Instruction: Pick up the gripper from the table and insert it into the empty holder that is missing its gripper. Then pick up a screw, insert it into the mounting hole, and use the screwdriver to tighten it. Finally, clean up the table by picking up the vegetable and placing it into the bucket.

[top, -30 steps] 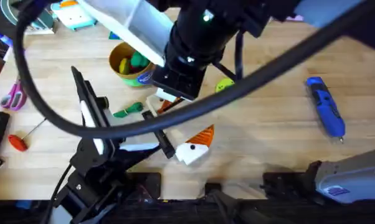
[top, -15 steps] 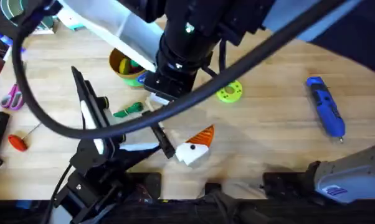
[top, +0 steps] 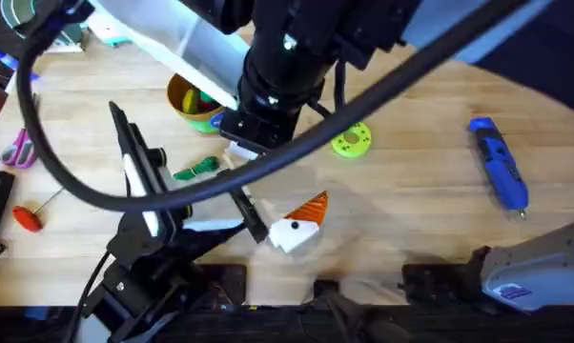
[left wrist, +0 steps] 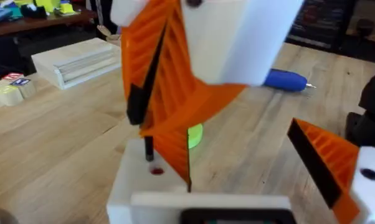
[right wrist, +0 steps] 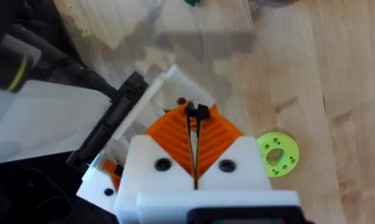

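My right arm hangs high over the table's middle, its gripper (right wrist: pixel 195 146) pinched on a small dark screw (right wrist: pixel 197 112) above the white holder (top: pixel 292 232), while my left gripper (left wrist: pixel 256 106) stands released beside that holder.

The overhead camera looks down and forward over the light wooden table (top: pixel 411 219), with a dark arm rising close beneath it. The left wrist camera sits low, facing across the tabletop toward the blue pen-shaped screwdriver (left wrist: pixel 286 80) and the round lime-green disc (left wrist: pixel 195 135). The right wrist camera looks steeply down from close range at the same disc (right wrist: pixel 278 154). All three views share that disc (top: pixel 351 140); overhead also shows the screwdriver (top: pixel 498 161).
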`<state>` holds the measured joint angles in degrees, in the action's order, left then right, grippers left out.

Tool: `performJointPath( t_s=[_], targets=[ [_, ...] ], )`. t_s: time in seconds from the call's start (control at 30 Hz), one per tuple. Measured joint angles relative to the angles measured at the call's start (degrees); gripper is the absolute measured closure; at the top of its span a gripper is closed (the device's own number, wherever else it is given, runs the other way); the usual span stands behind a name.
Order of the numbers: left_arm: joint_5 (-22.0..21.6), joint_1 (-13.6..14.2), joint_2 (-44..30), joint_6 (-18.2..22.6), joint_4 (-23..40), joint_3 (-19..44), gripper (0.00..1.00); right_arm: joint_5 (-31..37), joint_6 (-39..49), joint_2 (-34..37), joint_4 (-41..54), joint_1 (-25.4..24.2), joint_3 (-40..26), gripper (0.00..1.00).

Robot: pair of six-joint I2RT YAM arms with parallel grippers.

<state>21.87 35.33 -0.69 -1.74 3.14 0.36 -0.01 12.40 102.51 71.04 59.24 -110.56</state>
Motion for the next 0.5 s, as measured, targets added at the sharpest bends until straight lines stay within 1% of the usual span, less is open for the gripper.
performJointPath(
  t_s=[0.5],
  targets=[
    [0.00, 0.00, 0.00, 0.00, -0.02, 0.00, 0.008, -0.03, -0.42, -0.01, 1.04, 0.03, -1.27, 0.994]
  ],
)
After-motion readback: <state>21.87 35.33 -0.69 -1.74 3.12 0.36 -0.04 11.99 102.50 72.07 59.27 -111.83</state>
